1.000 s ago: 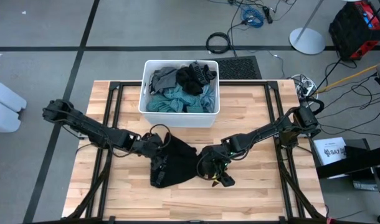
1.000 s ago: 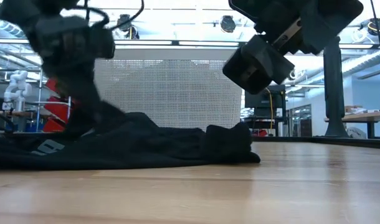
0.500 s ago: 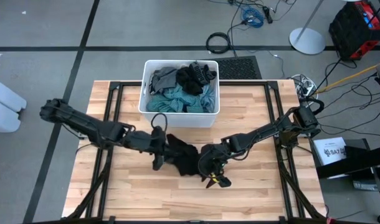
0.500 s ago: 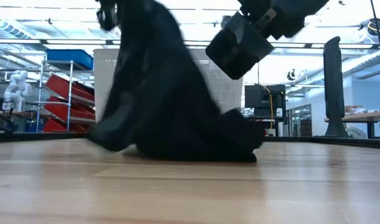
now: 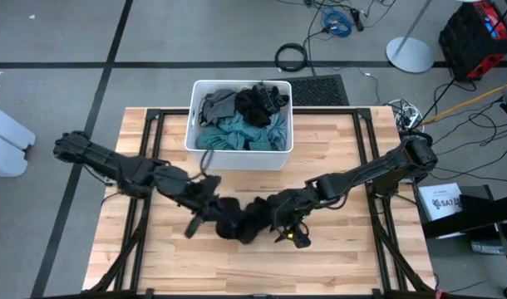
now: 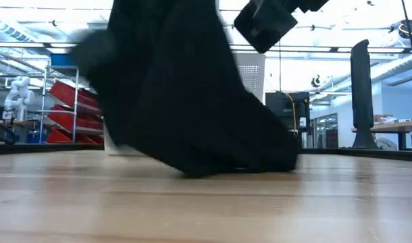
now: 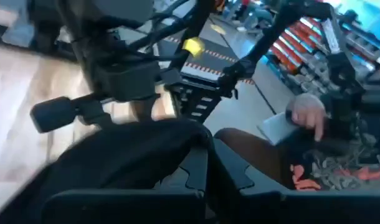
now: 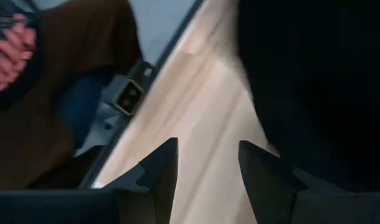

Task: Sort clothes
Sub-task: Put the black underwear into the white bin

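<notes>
From above, the black garment hangs from the left gripper over the counter, in front of the white bin, which holds the rest of the clothes: teal, grey and black pieces heaped together. The left gripper sits at the garment's left edge with its jaws closed on the cloth; the right gripper is at the bundle's right edge, its jaws parted and holding nothing that can be seen.

At counter height, the black garment rises as a tall dark drape with its lower folds resting on the wood, so it looks lifted by one end. The right gripper's body hangs above it to the right.

The left wrist view shows black fabric pinched at the closed jaws.

The right wrist view shows the right fingers apart over bare wood, with the dark cloth just beside them.

The step in hand appears to be pulling one garment clear and gathering it. Next, the right jaws probably need to close on a free edge so that both arms can carry the piece to its pile.
</notes>
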You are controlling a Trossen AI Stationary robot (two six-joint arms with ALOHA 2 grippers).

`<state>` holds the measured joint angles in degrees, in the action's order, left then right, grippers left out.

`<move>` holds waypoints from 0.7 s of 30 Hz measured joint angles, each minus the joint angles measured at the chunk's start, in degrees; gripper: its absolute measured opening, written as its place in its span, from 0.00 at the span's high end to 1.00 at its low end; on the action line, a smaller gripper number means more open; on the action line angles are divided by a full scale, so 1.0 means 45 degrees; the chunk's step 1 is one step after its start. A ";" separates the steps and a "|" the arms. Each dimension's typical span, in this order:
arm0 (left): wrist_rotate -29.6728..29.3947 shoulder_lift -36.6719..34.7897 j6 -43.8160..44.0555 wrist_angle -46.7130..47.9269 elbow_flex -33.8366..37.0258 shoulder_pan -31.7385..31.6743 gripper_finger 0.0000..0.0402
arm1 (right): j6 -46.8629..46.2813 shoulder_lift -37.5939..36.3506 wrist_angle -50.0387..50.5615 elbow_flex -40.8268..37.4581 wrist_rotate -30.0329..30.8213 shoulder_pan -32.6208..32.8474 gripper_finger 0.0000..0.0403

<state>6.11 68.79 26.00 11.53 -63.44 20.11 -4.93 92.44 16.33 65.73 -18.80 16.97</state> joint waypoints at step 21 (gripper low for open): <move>-0.2040 0.0077 0.1163 0.0336 -0.1159 -0.0582 0.98 | 0.3012 -0.0887 0.1131 -0.0015 0.4858 0.2136 0.61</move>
<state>-3.07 69.14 31.24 13.04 -68.65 17.49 8.62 88.45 21.42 65.67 3.06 26.58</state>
